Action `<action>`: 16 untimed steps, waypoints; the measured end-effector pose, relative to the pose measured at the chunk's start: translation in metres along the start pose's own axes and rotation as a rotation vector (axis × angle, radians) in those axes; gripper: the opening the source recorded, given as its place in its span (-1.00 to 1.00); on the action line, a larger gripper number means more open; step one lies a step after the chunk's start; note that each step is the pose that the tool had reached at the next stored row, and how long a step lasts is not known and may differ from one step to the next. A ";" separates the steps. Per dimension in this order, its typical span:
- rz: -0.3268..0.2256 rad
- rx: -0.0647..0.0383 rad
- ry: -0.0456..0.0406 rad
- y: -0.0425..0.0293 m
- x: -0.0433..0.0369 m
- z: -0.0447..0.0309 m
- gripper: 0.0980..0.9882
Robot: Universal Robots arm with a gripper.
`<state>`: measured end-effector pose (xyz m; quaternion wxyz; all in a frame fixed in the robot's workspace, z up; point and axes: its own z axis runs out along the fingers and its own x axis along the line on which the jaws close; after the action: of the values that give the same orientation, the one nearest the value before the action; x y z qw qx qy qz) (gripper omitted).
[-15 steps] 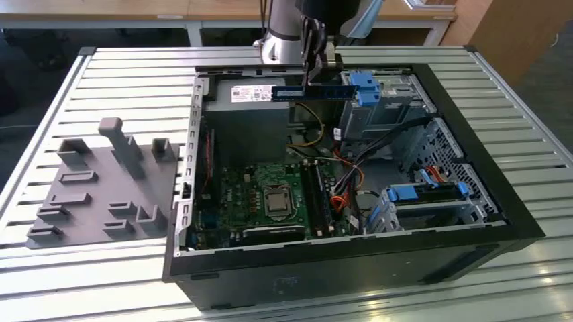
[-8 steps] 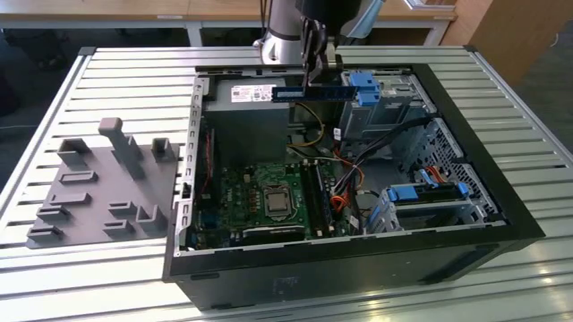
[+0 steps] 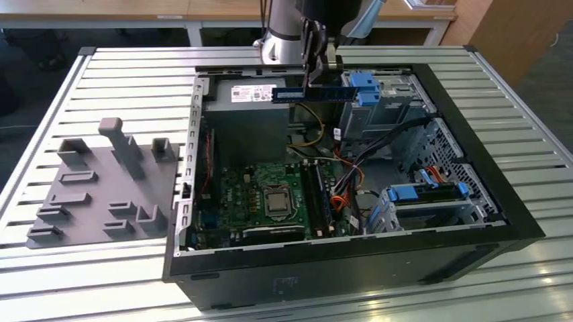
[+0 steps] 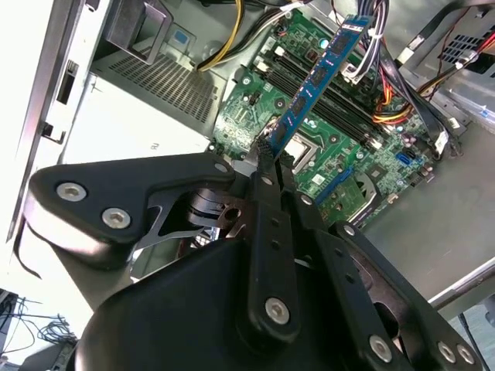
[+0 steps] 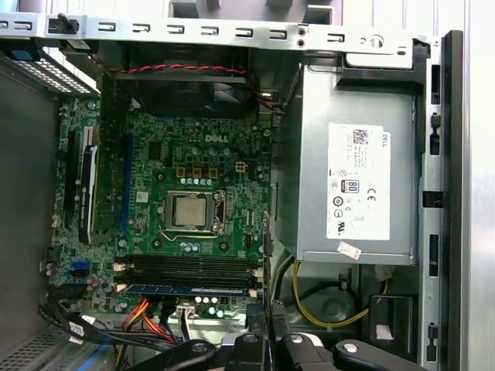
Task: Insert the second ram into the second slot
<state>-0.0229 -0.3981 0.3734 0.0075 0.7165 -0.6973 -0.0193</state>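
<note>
The second ram [image 3: 309, 94], a thin blue stick with dark chips, hangs level above the open computer case, over its back part near the power supply. My gripper [image 3: 313, 79] is shut on it from above. In the second wrist view the two fingers [image 4: 263, 174] pinch the middle of the ram [image 4: 313, 77], which reaches out over the motherboard. The long dark memory slots [image 5: 189, 270] lie side by side below the processor socket in the first wrist view, well under the gripper [image 5: 268, 328]. A blue stick [image 5: 189, 289] sits in the row next to them.
A silver power supply [image 5: 356, 185] fills the case corner beside the board. Orange and black cables [image 3: 345, 188] run near the slots. Blue-latched drive bays [image 3: 430, 191] stand at the exterior view's right. A grey fixture plate [image 3: 98, 194] lies on the slatted table outside the case.
</note>
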 end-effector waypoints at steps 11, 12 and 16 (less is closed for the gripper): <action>0.000 0.000 0.0000 0.0001 0.0034 -0.0001 -0.91; 0.000 0.000 0.0000 0.0002 0.0053 -0.0001 -0.91; 0.000 0.000 -0.0001 0.0002 0.0056 -0.0001 -0.91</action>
<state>-0.0229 -0.4038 0.3734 0.0075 0.7165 -0.6973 -0.0193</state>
